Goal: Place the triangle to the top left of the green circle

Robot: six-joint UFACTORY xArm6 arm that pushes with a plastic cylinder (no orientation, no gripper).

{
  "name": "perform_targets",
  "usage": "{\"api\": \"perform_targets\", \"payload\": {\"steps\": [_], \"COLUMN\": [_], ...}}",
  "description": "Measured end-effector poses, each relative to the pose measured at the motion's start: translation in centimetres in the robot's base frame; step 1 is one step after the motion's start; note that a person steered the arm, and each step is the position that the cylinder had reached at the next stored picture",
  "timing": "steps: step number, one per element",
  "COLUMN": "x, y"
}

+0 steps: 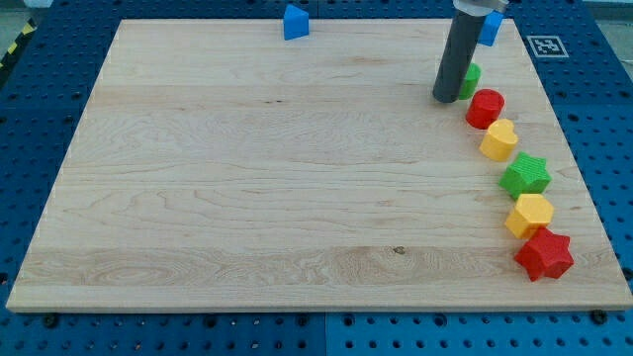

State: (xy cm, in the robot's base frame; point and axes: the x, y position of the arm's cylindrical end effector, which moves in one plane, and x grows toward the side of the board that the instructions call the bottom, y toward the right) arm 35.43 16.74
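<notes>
Camera view: my tip (446, 99) rests near the desk's (247, 198) top right corner, touching the partly hidden green circle (471, 79). The blue triangle (295, 22) sits at the top edge, well apart. The tool is a plain rod, no jaws.
</notes>
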Motion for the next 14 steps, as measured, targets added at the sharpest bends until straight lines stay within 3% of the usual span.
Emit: {"api": "perform_targets", "payload": {"steps": [2,3,4,6,7,8,14], "x": [0.0,-0.1,-0.9,-7.5,-13.6,-16.1,-15.4], "y": [1.6,-1.8,-8.6,-25.0,-25.7,-24.6,-15.4]}}
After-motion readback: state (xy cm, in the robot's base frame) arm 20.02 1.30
